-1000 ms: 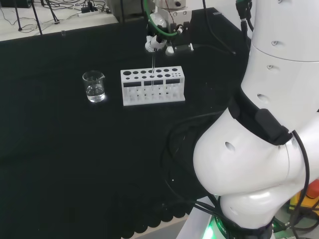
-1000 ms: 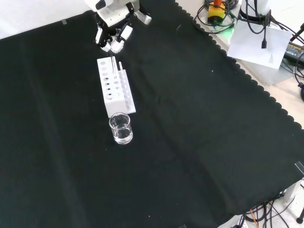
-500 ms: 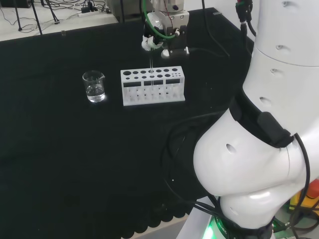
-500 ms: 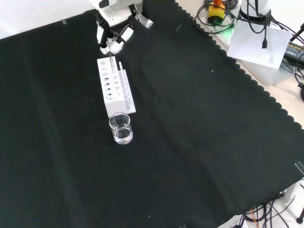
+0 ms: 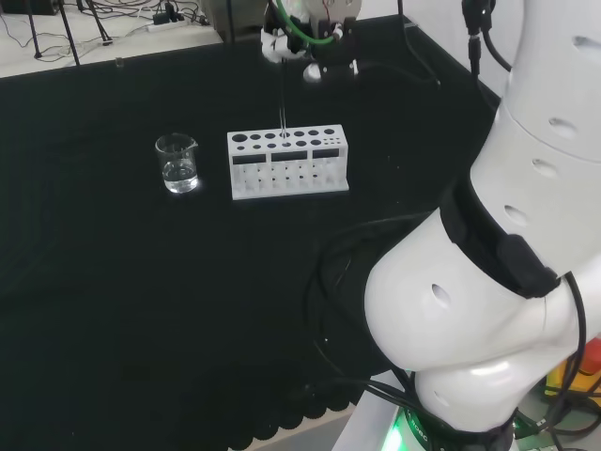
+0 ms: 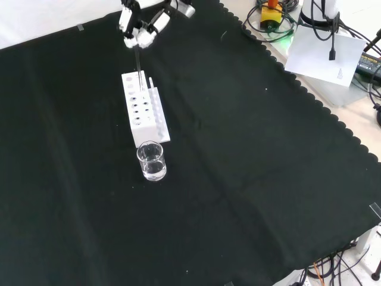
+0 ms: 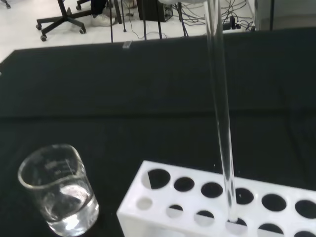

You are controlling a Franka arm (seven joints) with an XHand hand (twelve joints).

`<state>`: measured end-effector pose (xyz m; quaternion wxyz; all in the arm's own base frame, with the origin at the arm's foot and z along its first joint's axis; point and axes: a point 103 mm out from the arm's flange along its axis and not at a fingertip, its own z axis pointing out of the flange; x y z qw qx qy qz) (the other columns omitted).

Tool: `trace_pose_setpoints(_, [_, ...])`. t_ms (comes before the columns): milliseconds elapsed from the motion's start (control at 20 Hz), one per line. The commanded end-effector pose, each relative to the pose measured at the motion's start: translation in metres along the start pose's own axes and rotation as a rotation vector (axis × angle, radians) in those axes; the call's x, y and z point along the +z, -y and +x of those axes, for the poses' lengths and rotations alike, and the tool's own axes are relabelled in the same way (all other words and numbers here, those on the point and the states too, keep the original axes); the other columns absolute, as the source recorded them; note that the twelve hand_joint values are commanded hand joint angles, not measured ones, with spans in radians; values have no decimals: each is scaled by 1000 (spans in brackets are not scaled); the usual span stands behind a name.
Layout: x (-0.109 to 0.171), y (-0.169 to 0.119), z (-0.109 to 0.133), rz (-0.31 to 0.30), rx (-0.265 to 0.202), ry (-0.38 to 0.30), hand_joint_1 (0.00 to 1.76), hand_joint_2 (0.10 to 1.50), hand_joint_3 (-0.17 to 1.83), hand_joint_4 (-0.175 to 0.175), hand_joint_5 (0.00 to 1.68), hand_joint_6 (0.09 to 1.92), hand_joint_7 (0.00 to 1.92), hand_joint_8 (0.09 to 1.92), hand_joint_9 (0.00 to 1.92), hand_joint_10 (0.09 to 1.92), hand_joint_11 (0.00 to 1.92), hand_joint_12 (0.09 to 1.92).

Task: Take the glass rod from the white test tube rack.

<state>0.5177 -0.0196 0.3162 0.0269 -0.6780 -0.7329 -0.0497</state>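
The white test tube rack point(image 5: 310, 178) stands on the black cloth, with several round holes in its top. Above it the hand point(image 5: 302, 38) is shut on the upper end of a thin clear glass rod point(image 5: 282, 103), which hangs upright. In the front view the hand point(image 6: 143, 30) sits near the top edge, and the rod point(image 6: 138, 68) runs down to the rack point(image 6: 158, 116). The wrist view shows the rod point(image 7: 221, 113) with its lower tip still at a hole in the rack point(image 7: 133, 210).
A small glass beaker point(image 5: 177, 163) with some clear liquid stands left of the rack in the head view, nearer the camera than the rack in the front view point(image 6: 151, 161). The arm's white links point(image 5: 507, 282) rise at the head view's right. Cables lie beyond the cloth's scalloped edge point(image 6: 309, 89).
The hand has risen, drawing the glass rod up through the rack. The rack and beaker have stayed in place.
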Motion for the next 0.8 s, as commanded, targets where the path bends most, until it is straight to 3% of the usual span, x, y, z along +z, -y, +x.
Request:
trace_pose_setpoints(50, [-50, 12, 12, -5, 58, 26, 1270, 1136, 3, -175, 971, 702, 943, 1383, 1618, 975, 1662, 759])
trace_pose_setpoints(250, [-83, 13, 21, -44, 16, 7, 1270, 1137, 3, -175, 969, 705, 941, 1386, 1620, 975, 1664, 760])
trace_pose_setpoints(400, [-92, 15, 22, -51, -9, -4, 1269, 1138, 2, -175, 968, 707, 939, 1388, 1621, 975, 1665, 760])
trace_pose_setpoints(450, [-100, 27, 7, -59, -31, -23, 1269, 1138, 2, -175, 968, 707, 939, 1388, 1621, 975, 1666, 761])
trace_pose_setpoints(550, [-102, 25, 15, -43, -55, 0, 1269, 1139, 2, -175, 967, 708, 938, 1389, 1622, 975, 1667, 761])
trace_pose_setpoints(650, [-104, 28, 15, -39, -20, 32, 1269, 1139, 2, -175, 966, 709, 937, 1390, 1623, 975, 1668, 761])
trace_pose_setpoints(800, [-101, 16, 38, -34, -34, 16, 1269, 1139, 2, -175, 966, 711, 937, 1392, 1624, 975, 1669, 762])
